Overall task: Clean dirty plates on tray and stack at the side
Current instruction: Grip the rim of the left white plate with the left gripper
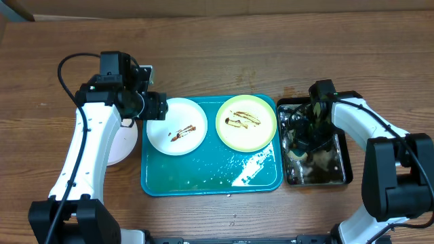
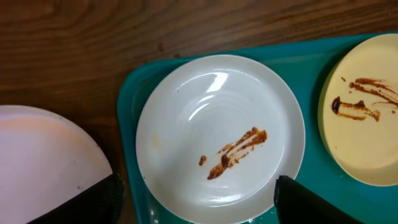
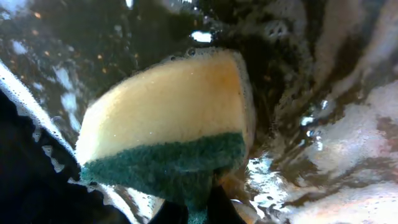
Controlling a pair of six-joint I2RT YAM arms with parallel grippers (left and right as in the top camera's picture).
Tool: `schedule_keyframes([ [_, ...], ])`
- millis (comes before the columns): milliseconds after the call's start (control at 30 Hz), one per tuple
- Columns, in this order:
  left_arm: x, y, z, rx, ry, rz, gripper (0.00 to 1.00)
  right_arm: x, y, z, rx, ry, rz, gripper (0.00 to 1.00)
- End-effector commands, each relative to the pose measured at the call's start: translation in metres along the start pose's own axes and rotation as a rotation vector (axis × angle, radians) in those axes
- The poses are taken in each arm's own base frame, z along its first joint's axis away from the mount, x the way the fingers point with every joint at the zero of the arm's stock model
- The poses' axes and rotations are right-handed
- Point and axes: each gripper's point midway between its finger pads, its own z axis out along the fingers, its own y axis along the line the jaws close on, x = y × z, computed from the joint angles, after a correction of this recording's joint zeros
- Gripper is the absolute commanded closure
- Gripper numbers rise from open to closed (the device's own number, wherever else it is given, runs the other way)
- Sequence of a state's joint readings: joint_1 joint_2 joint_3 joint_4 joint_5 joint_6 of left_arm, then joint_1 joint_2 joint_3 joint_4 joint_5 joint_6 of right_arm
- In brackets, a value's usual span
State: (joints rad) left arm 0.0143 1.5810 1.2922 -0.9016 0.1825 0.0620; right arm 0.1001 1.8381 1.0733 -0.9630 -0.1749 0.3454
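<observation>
Bare tray (image 1: 203, 177) front, plates (image 1: 177, 126) behind

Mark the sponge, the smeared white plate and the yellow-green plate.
sponge (image 3: 165, 106), right wrist view, yellow foam face.
white plate (image 2: 199, 118), left wrist view, bare centre.
yellow-green plate (image 1: 247, 138), overhead view, bare lower part.

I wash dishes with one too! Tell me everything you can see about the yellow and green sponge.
The yellow foam sponge has a dark green scrubbing layer along its lower side. It looks wet, with small soap bubbles clinging to its top edge. It hangs tilted, pinched at the green side by the right claw. Behind it is dark, foamy water in the black rectangular pan. It touches no plate.
</observation>
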Motion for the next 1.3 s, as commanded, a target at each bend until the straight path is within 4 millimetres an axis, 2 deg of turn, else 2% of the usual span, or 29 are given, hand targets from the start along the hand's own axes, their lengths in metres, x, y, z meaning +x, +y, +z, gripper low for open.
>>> schedule_keyframes([
  [0, -0.005, 0.002, 0.009, -0.005, 0.003, 0.095, 0.24, 0.006, -0.028, 0.014, 0.132, 0.017, 0.035, 0.96],
  [433, -0.009, 0.015, 0.08, 0.005, 0.064, 0.221, 0.34, 0.006, -0.028, 0.014, 0.133, 0.02, 0.035, 0.96],
  [633, 0.002, 0.022, 0.108, 0.004, 0.122, 0.212, 0.34, 0.007, -0.029, 0.014, 0.134, 0.022, 0.035, 0.96],
  [900, 0.024, 0.023, 0.121, 0.016, 0.213, 0.195, 0.38, 0.007, -0.029, 0.014, 0.134, 0.023, 0.033, 0.96],
  [1200, 0.051, 0.02, 0.114, 0.034, 0.328, 0.156, 0.57, 0.007, -0.029, 0.014, 0.135, 0.025, 0.033, 0.96],
  [1267, 0.056, 0.02, 0.112, 0.035, 0.349, 0.14, 0.64, 0.007, -0.029, 0.014, 0.135, 0.025, 0.033, 0.96],
])
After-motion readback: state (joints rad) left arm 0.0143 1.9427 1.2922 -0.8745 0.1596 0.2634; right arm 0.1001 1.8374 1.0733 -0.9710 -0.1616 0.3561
